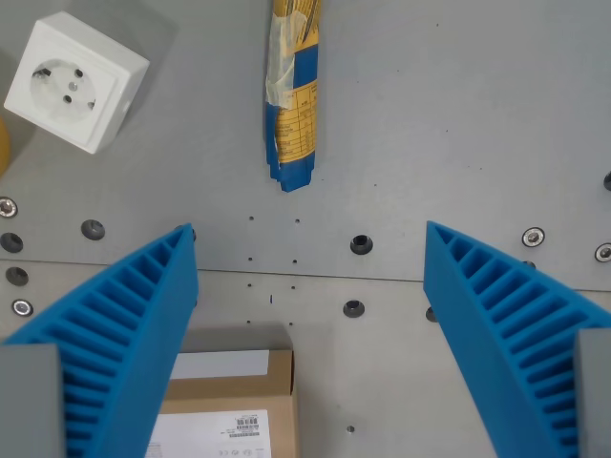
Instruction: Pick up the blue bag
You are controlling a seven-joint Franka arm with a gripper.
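1. From the wrist view, the gripper (310,234) hangs over the grey table (458,124) with its two ribbed blue fingers (143,315) spread wide apart and nothing between them. That wide stance looks to me like a readiness to straddle something, not a grasp.

2. The blue bag (291,95) lies flat on the table at the top of the picture, a little to the wrist view's left of centre. Its near end sits ahead of the fingertips and well clear of them. It runs lengthwise away from the camera, so the open jaws seem lined up to close across its narrow width.

3. The bag is long and slim, blue with a yellow printed label and a pale, shiny wrap along one edge. Its far end is cut off by the frame. It looks crinkly and soft, so I would expect it to give under pressure.

4. A white socket block (76,81) rests at the upper left, apart from the bag. A cardboard box (234,401) sits below, beside the left finger.
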